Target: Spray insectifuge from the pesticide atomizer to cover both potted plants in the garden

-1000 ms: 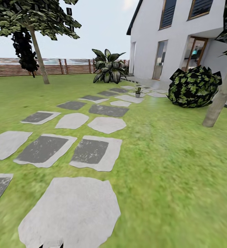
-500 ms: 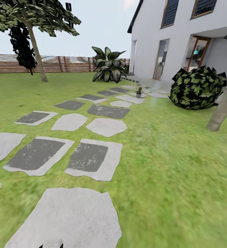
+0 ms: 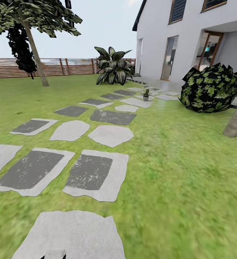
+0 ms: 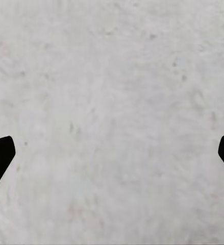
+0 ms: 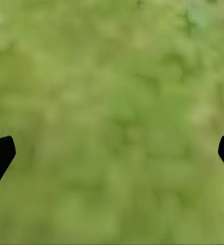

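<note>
You've got both grippers wide open and empty; the small green potted plant in its grey pot [image 3: 145, 95] sits far ahead, just before the white house [image 3: 190, 39]

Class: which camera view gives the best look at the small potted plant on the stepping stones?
The head view: the potted plant stands far off on a stepping stone, small but whole. The left wrist view looks at pale stone, the right wrist view at grass.
</note>
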You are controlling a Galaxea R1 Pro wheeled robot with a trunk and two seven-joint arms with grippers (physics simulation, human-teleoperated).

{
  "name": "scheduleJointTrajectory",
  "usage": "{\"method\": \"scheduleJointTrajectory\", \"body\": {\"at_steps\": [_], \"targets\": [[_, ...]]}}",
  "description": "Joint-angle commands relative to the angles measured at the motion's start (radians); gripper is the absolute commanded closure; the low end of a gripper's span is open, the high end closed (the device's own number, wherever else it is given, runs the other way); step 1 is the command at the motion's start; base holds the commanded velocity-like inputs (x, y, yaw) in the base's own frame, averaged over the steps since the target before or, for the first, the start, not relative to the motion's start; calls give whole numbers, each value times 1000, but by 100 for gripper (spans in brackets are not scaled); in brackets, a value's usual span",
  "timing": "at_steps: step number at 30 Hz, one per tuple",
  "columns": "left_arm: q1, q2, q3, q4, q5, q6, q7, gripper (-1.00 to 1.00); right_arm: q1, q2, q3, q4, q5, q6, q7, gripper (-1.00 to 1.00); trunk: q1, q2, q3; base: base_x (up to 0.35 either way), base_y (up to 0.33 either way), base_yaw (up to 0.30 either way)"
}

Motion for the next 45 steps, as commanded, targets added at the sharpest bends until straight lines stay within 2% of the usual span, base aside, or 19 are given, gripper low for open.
{"method": "scheduleJointTrajectory", "body": {"at_steps": [1, 45], "targets": [[-1, 0, 3, 1, 0, -3, 0, -100, 0, 0, 0, 1, 0, -3, 0, -100, 0, 0, -1, 339, 0, 0], [-1, 0, 2, 2, -1, -3, 0, -100, 0, 1, 0, 2, 1, -3, 1, -100, 0, 0, -1, 339, 0, 0]]}}
